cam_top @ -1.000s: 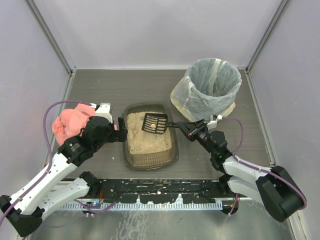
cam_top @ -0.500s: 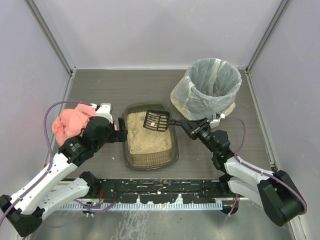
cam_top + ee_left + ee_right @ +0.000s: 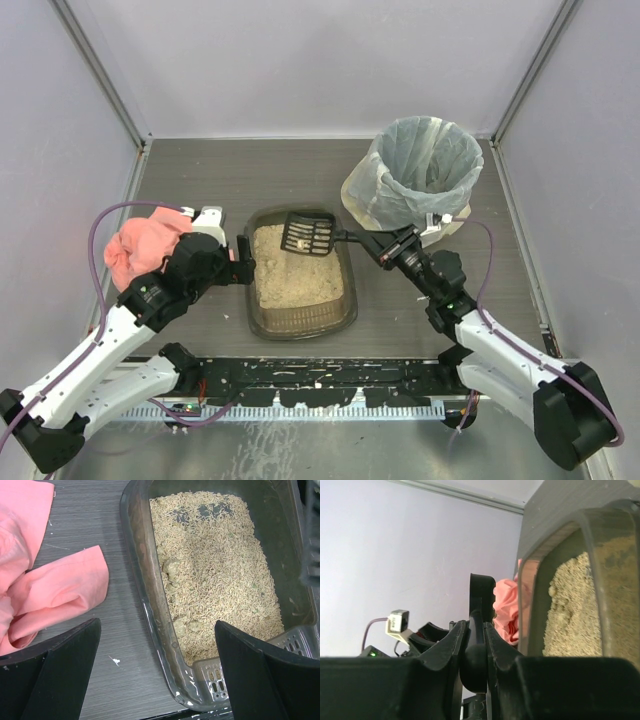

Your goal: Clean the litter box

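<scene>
A pink cloth [image 3: 145, 245] lies just left of the left gripper [image 3: 156, 625], whose fingers [image 3: 50, 680] stand spread wide astride the left wall of the litter box [image 3: 136, 555]. Further right, the right gripper [image 3: 368, 243] pinches the handle of a black scoop [image 3: 308, 233], its head out beyond the fingers over the box's far end.

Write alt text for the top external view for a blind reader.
The right gripper holds a black slotted litter scoop by its handle over the far end of the litter box, which is filled with tan granules. The open left gripper is at the box's left rim, beside a pink cloth; a bag-lined round bin stands far right.
</scene>
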Available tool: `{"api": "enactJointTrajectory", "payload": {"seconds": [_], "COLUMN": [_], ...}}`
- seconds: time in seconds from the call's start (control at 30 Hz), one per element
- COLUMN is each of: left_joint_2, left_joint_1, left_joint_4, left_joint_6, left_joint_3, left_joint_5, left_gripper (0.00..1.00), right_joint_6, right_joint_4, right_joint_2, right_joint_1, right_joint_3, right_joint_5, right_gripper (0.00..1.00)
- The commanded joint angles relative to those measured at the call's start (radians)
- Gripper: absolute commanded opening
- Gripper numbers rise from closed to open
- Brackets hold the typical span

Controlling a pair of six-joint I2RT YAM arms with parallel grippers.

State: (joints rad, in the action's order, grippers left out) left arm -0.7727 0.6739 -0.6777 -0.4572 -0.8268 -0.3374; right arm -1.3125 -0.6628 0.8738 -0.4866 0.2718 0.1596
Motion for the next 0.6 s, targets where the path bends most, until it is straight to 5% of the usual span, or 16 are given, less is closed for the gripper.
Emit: {"api": "enactJointTrajectory", "payload": {"seconds": [0.0,0.57], "left_joint_2": [0.012,0.018], "left_joint_1": [-0.004,-0.004], "left_joint_4": [0.027,-0.001], "left_joint_6": [-0.008,-0.008], "left_joint_3": [-0.021,-0.043], "left_joint_5": [-0.013,-0.024], "left_gripper": [0.98,0.98], "right_joint_6": [0.024,0.058], "right_joint_4": [0.047,0.328], "right_joint_2": [-0.034,-0.043], "right_joint_1": [0.016,0.344], "right_joint_3": [0.133,0.534], "right_joint_5": [-0.005,0.015], "right_gripper": [0.01,0.01]}}
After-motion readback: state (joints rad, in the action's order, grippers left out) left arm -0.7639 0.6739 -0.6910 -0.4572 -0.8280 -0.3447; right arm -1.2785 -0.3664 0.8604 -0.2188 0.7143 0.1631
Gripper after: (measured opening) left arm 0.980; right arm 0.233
